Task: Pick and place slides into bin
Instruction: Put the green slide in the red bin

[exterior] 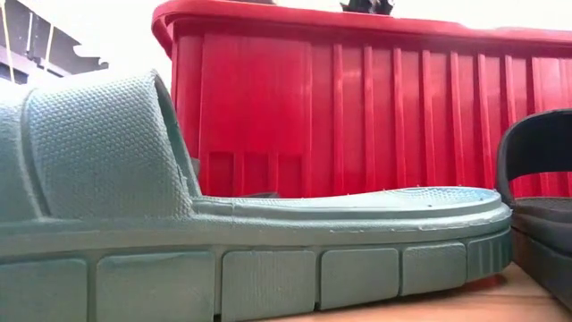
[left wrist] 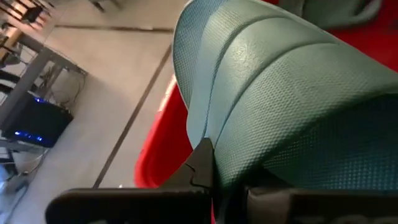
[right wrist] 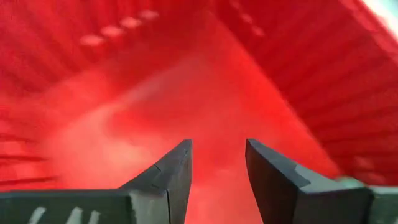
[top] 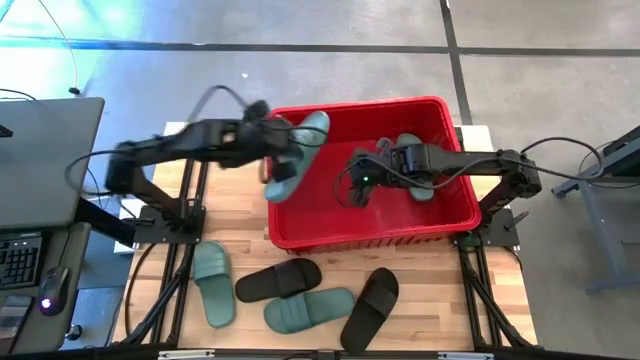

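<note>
My left gripper (top: 272, 150) is shut on a sage green slide (top: 297, 152) above the left rim of the red bin (top: 400, 232). The slide's wide strap (left wrist: 280, 81) fills the left wrist view. My right gripper (right wrist: 217, 165) is open and empty inside the bin, pointing at its floor (right wrist: 186, 106). In the high view it is left of a second green slide (top: 412, 150), which lies in the bin partly under the right arm. Two green slides (top: 212, 283) (top: 308, 310) and two black slides (top: 278, 280) (top: 370, 308) lie flat on the table in front of the bin. My left gripper holds the green slide by its strap; one dark finger (left wrist: 202, 163) lies against the strap's edge (left wrist: 217, 149), and the strap hides the other finger. The fingers come from the table's left. The slide is lifted clear and tilted, one end over the bin and the other outside the rim.
The bin's front wall (exterior: 375, 116) stands just behind the table slides. A green slide (exterior: 223, 233) and a black slide (exterior: 541, 215) fill the low view. A grey desk with a keyboard (top: 20, 260) stands to the left of the table.
</note>
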`<state>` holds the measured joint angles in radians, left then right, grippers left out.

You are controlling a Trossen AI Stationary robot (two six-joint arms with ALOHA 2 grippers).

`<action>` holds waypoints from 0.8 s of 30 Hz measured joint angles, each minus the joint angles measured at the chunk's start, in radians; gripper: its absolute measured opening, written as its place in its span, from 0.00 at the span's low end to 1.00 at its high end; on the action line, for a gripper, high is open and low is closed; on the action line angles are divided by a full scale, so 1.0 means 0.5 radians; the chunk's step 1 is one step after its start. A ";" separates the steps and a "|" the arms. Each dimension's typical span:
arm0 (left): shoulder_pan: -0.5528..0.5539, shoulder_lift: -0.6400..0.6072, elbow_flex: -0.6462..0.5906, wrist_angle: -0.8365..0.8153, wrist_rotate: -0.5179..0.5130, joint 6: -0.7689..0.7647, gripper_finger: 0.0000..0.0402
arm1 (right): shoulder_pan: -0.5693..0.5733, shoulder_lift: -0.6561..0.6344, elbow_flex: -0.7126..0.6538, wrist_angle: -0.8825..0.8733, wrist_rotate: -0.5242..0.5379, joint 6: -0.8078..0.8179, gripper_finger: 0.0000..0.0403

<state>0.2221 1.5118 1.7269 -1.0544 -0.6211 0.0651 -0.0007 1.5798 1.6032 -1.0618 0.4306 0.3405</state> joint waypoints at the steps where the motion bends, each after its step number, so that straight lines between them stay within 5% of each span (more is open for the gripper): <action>1: 0.002 0.081 0.002 -0.006 -0.002 0.012 0.00 | 0.023 -0.006 0.000 0.033 -0.052 -0.001 0.35; 8: 0.159 0.603 -0.004 -0.041 0.057 -0.065 0.00 | 0.214 -0.039 0.011 0.085 -0.350 0.188 0.35; 15: 0.355 0.875 0.000 0.004 0.120 -0.164 0.00 | 0.446 -0.042 0.011 0.279 -0.734 0.133 0.35; 24: 0.529 1.072 0.000 -0.132 0.295 -0.166 0.08 | 0.579 -0.042 0.011 0.232 -0.542 0.088 0.35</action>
<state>0.4866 2.0480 1.7267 -1.1203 -0.4736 -0.0181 0.2886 1.5589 1.6089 -0.9459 0.1598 0.3843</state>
